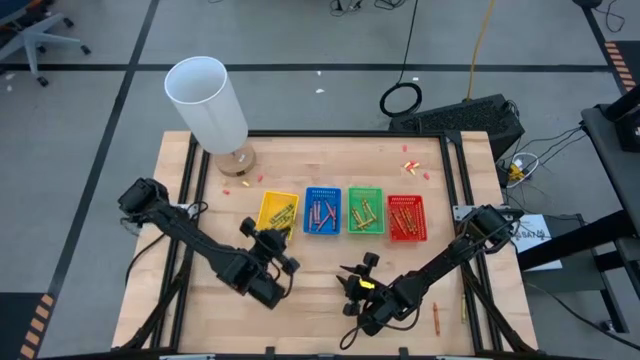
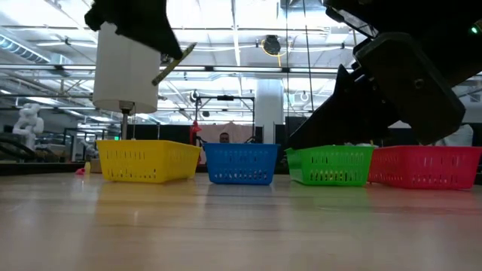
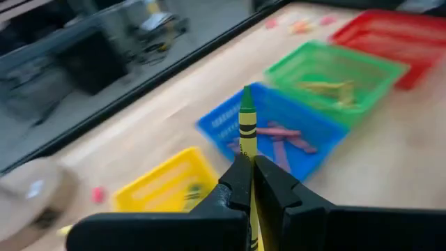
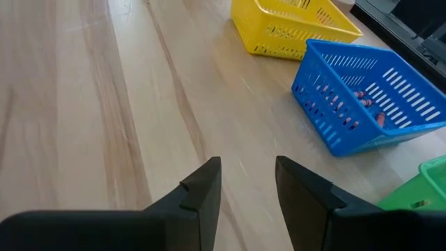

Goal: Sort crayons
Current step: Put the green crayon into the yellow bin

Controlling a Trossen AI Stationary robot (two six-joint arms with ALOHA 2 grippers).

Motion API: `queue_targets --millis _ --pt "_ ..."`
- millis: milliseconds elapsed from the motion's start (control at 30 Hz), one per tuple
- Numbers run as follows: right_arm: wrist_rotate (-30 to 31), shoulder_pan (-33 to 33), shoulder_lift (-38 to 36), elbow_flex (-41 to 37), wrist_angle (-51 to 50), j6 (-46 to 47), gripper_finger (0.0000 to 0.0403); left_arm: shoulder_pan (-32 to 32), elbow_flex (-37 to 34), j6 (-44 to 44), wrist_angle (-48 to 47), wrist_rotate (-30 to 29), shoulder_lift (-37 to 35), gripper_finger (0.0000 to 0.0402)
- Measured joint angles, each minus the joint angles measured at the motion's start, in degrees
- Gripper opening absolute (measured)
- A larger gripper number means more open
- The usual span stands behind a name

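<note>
Four trays stand in a row at mid-table: yellow [image 1: 277,210], blue [image 1: 322,210], green [image 1: 365,210] and red [image 1: 405,217], each with crayons lying in it. My left gripper [image 1: 268,238] hovers just in front of the yellow tray, shut on a green crayon [image 3: 246,125] with a yellowish wrapper. That crayon also shows in the low view [image 2: 175,62], high above the table. My right gripper [image 4: 247,183] stands open over bare wood in front of the blue and green trays [image 1: 352,278], with nothing between its fingers. My left gripper pinches the crayon's wrapped rear part [image 3: 247,155] between its two fingers [image 3: 235,183]. The crayon runs along the fingers and sticks out past their ends, green tip [image 3: 246,96] foremost. It is lifted clear of the table and the trays, slanting in the low view.
A tall white cylinder [image 1: 208,100] on a round wooden foot stands at the far left corner. Two loose crayons lie near the front right edge. Small pink and orange scraps [image 1: 410,166] lie behind the red tray. Bare wood stretches in front of the trays.
</note>
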Motion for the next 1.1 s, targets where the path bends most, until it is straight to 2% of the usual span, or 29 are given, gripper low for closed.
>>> queue_targets --millis 133,200,367,633,900,1100 --pt "0.0 0.0 0.0 0.0 0.0 -0.4 0.0121 4.2 0.0 -8.5 -9.4 0.8 0.0 0.0005" --pt "0.0 0.0 0.0 0.0 0.0 -1.0 0.0121 7.0 0.0 -11.2 -11.1 2.7 0.0 0.0005" --pt "0.0 0.0 0.0 0.0 0.0 -2.4 0.0121 13.6 -0.2 -9.9 -10.3 14.5 0.3 0.0005" --pt "0.0 0.1 0.0 0.0 -0.5 -2.5 0.0121 19.3 -6.2 -8.7 -4.5 21.8 0.7 0.0005" --pt "0.0 0.2 0.0 0.0 -0.7 -3.4 0.0121 20.4 -8.6 -8.3 -0.2 23.6 0.7 0.0008" --pt "0.0 0.2 0.0 0.0 -0.7 -3.4 0.0121 20.5 -8.6 -4.2 3.7 24.6 0.7 0.0045"
